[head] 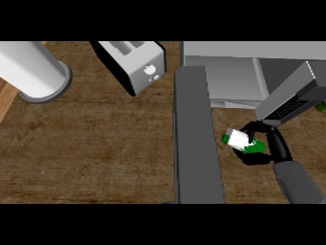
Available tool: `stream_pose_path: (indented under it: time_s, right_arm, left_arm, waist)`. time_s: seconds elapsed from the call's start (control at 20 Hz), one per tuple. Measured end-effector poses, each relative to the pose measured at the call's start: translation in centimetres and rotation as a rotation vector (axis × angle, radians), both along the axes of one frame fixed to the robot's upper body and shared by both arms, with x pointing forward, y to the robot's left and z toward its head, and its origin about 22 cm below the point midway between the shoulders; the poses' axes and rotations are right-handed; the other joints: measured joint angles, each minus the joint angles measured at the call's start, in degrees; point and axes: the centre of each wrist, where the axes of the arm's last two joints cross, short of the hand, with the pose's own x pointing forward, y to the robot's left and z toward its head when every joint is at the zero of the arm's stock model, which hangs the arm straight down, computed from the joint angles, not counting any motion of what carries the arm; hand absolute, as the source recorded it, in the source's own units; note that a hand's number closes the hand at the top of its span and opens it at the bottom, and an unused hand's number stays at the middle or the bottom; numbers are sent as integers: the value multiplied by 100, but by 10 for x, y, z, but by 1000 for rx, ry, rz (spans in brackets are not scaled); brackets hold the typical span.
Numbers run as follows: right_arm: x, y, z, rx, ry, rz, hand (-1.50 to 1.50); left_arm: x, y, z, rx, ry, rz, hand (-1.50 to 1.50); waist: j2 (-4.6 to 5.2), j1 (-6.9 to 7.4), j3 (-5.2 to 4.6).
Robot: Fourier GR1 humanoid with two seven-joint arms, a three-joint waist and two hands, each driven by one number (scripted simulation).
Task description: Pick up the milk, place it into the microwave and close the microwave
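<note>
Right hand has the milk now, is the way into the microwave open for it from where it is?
Probably yes. The right hand is curled round the milk just in front of the microwave, whose door stands swung open to the hand's left. Nothing visible lies between carton and opening.

Only 1 view is given, from the robot's head, looking steeply down on the brown counter (pixel 88 158). It faces away from the robot: the right forearm (pixel 301 184) enters from the lower edge, while the microwave (pixel 257 62), toaster (pixel 134 64) and a white cylinder (pixel 24 69) lie toward the top. The camera sits fairly near, the microwave's open door (pixel 197 139) spanning most of the frame's height.
</note>
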Motion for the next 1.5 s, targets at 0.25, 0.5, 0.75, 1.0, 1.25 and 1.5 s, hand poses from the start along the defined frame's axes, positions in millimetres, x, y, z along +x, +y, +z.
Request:
stream_pose_path:
  time_s: [0.25, 0.5, 0.75, 1.0, 1.25, 1.5]
  right_arm:
    - [10, 25, 2, 54, -32, 75, 150]
    - [22, 49, 9, 88, -72, 155, 150]
    - [50, 70, 40, 64, -152, 154, 150]
    - [69, 82, 70, 46, -171, 109, 150]
    - [99, 96, 105, 34, -136, 103, 150]
    - [121, 100, 125, -16, -114, 56, 150]
  left_arm:
    - [0, 4, -2, -7, -2, 13, -150]
    - [-1, 2, -7, -10, 8, 32, -150]
    - [-8, 14, -7, -7, 20, 37, -150]
    - [-9, 19, -6, -10, 33, 48, -150]
    - [-6, 24, -9, -4, 46, 45, -150]
    - [2, 33, -13, -2, 52, 41, -150]
  waist:
    - [-25, -73, -2]
    - [-67, -167, -12]
    - [-91, -214, -19]
    - [-89, -225, -20]
    - [-63, -165, -16]
    - [-11, -62, -12]
